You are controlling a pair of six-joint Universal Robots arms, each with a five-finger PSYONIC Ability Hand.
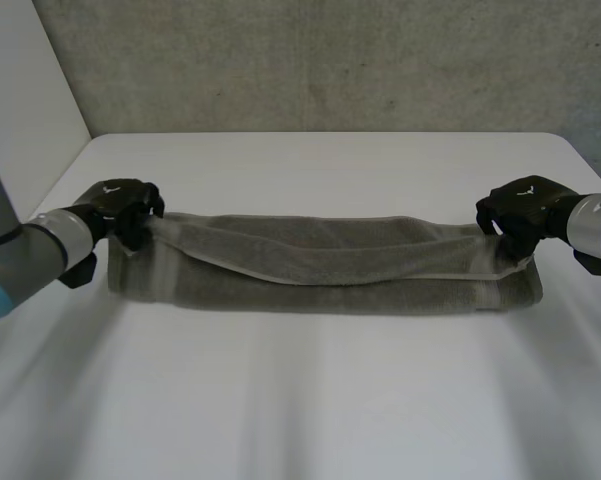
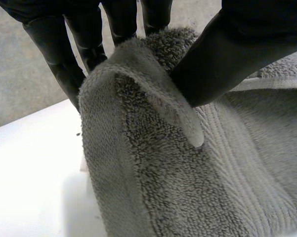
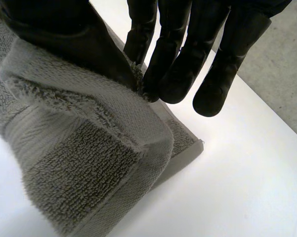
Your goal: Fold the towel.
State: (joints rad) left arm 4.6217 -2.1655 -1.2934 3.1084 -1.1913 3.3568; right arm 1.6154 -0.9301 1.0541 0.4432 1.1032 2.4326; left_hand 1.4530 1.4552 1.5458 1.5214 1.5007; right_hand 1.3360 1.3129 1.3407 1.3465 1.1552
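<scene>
A grey towel (image 1: 325,265) lies stretched across the middle of the white table (image 1: 310,400), folded lengthwise into a long band with its upper layer sagging. My left hand (image 1: 125,208) pinches the towel's left end corner; its thumb (image 2: 222,54) presses the terry cloth (image 2: 188,163) against the fingers (image 2: 59,59). My right hand (image 1: 520,210) holds the right end corner the same way, thumb (image 3: 74,44) against fingers (image 3: 178,64), with the towel (image 3: 84,168) lifted a little off the table there.
A grey concrete wall (image 1: 330,60) stands behind the table's far edge. A white panel (image 1: 20,110) rises at the far left. Bare table surface lies in front of the towel and behind it.
</scene>
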